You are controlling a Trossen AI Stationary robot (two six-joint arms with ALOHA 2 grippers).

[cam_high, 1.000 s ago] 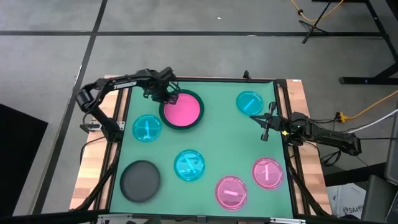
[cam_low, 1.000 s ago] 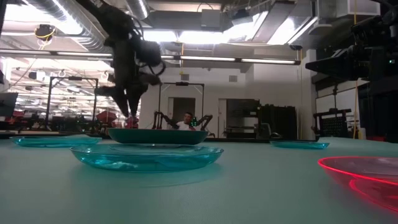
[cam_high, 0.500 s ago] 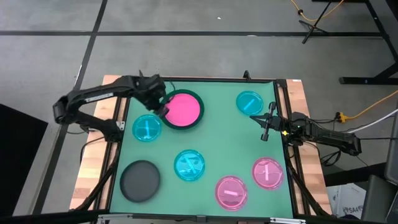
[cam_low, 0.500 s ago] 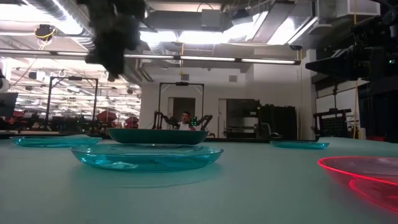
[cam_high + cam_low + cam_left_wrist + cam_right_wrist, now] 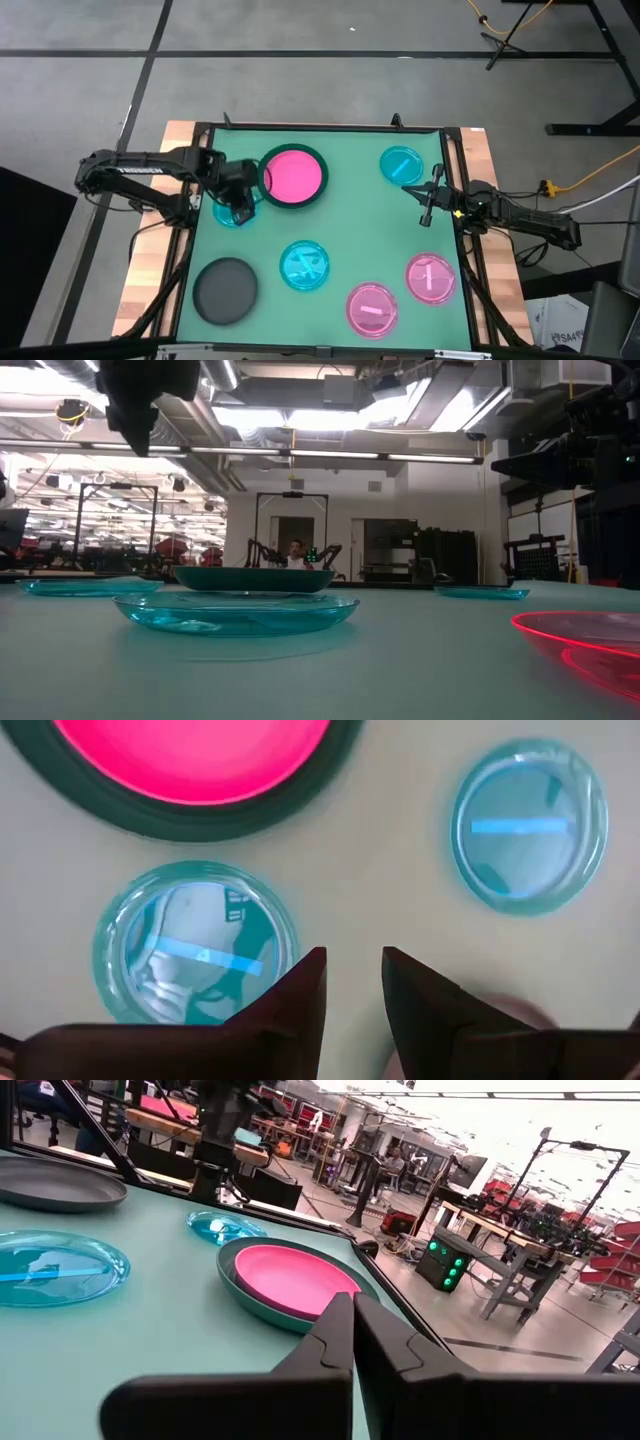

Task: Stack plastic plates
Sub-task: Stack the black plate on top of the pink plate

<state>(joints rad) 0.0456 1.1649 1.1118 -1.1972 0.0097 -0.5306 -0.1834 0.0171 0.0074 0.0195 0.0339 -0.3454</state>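
one left end effector (image 5: 238, 205), slightly open and empty, hovers over a cyan plate (image 5: 228, 211).

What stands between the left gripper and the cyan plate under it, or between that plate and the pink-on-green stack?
Nothing visible. The left gripper, slightly open and empty, hovers over the cyan plate. Bare mat separates this plate from the hot pink plate on the dark green plate.

Green table mat (image 5: 350, 215), grey floor (image 5: 300, 60)
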